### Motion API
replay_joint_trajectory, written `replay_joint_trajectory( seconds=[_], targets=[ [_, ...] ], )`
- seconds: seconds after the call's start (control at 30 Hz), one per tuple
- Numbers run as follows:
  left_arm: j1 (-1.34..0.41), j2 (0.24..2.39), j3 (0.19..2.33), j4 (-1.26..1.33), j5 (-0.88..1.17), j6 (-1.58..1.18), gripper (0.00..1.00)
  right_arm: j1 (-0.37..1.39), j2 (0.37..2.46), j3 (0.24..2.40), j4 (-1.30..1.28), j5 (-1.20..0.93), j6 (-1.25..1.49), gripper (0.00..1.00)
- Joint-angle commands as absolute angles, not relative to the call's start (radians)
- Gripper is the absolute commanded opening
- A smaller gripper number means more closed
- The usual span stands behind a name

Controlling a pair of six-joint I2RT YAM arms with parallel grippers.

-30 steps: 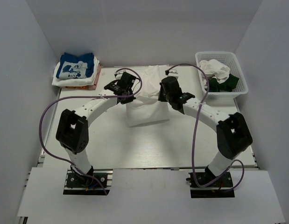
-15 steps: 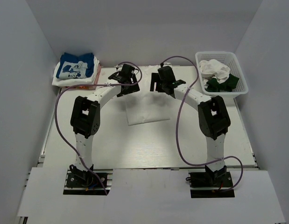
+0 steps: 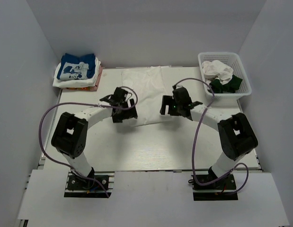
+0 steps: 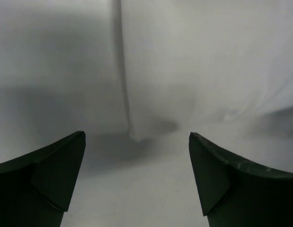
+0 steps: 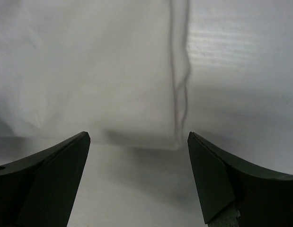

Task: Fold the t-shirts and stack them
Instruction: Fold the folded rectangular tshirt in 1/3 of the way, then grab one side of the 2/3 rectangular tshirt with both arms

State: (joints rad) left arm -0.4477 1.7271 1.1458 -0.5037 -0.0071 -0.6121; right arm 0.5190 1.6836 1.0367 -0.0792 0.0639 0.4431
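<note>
Left hand (image 4: pixel 136 135), spread and empty, hovers at the near-left corner of the white t-shirt (image 3: pixel 148 90) lying flat on the bench (image 3: pixel 151 146). Right hand (image 5: pixel 138 135), likewise released, is at the near-right corner. Pinching only one layer, or unevenly, would likely skew the fold.

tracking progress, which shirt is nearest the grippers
The white t-shirt spread flat mid-table. The blue t-shirt tops the back-left stack; other shirts sit crumpled in the basket.
</note>
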Motion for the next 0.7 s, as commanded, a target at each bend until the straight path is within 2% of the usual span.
replay_joint_trajectory(
  seconds=[0.0,0.17,0.27,0.37,0.43,0.5,0.53,0.6,0.63,0.67],
  targets=[
    [-0.459,1.637,1.017,-0.399,0.152,-0.626,1.00,0.503,1.602,0.927,-0.016,0.020,0.486,0.90],
    [-0.468,1.617,0.913,-0.327,0.172,-0.592,1.00,0.462,1.595,0.867,0.021,-0.046,0.468,0.90],
    [-0.468,1.634,0.902,-0.278,0.161,-0.569,0.95,0.453,1.621,0.859,0.049,-0.087,0.434,0.90],
    [-0.468,1.690,0.951,-0.278,0.161,-0.529,0.79,0.443,1.655,0.873,0.055,-0.138,0.413,0.90],
    [-0.468,1.717,0.971,-0.287,0.178,-0.503,0.66,0.443,1.675,0.879,0.057,-0.150,0.408,0.88],
    [-0.468,1.727,0.971,-0.278,0.190,-0.494,0.55,0.440,1.701,0.884,0.057,-0.161,0.407,0.80],
    [-0.468,1.736,0.971,-0.278,0.204,-0.494,0.40,0.440,1.710,0.882,0.058,-0.163,0.407,0.76],
    [-0.468,1.746,0.998,-0.278,0.215,-0.473,0.26,0.437,1.726,0.882,0.060,-0.184,0.419,0.57],
    [-0.468,1.746,1.008,-0.278,0.215,-0.472,0.08,0.439,1.741,0.885,0.061,-0.204,0.420,0.47],
    [-0.468,1.756,1.008,-0.290,0.215,-0.472,0.00,0.439,1.743,0.881,0.067,-0.207,0.431,0.36]
  ],
)
